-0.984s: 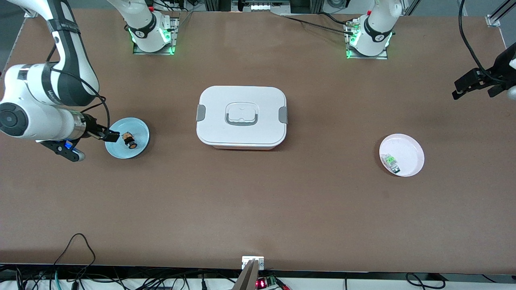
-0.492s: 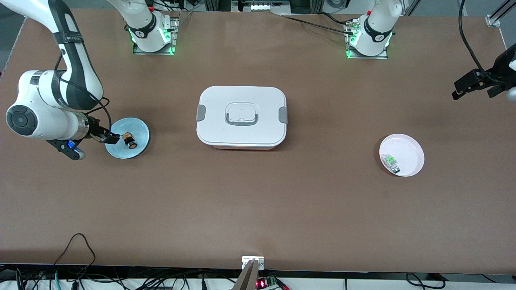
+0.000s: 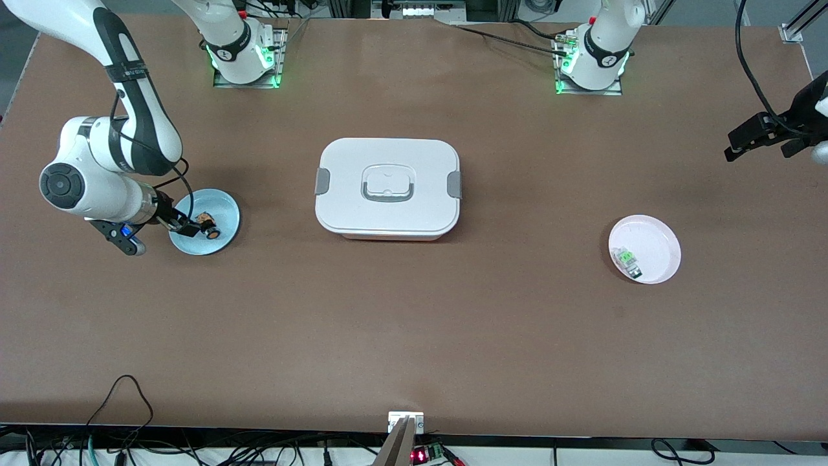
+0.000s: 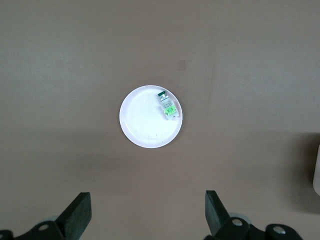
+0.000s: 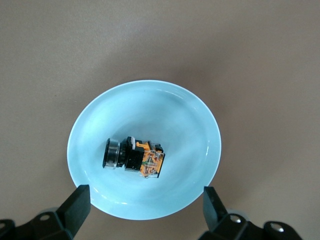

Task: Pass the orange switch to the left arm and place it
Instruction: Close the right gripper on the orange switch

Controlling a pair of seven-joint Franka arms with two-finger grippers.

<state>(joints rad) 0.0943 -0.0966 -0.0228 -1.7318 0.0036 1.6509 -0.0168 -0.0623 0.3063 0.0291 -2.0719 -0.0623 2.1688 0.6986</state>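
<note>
Orange switch [image 3: 207,224] lies in the blue plate [image 3: 226,208] toward the right arm's end of my bench; the right end effector [image 3: 187,228] is over its rim, the left end effector [image 3: 750,137] waits. Both wrist views show wide jaws. A skewed pinch could flick it out. My front view hides fingertip height.

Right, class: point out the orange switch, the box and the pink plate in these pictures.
orange switch [image 5: 134,158]: right wrist view, on its black middle body.
box [image 3: 387,186]: front view, on the lid's grey-outlined handle.
pink plate [image 3: 654,241]: front view, on the bare inside, beside the green-and-clear component.
</note>
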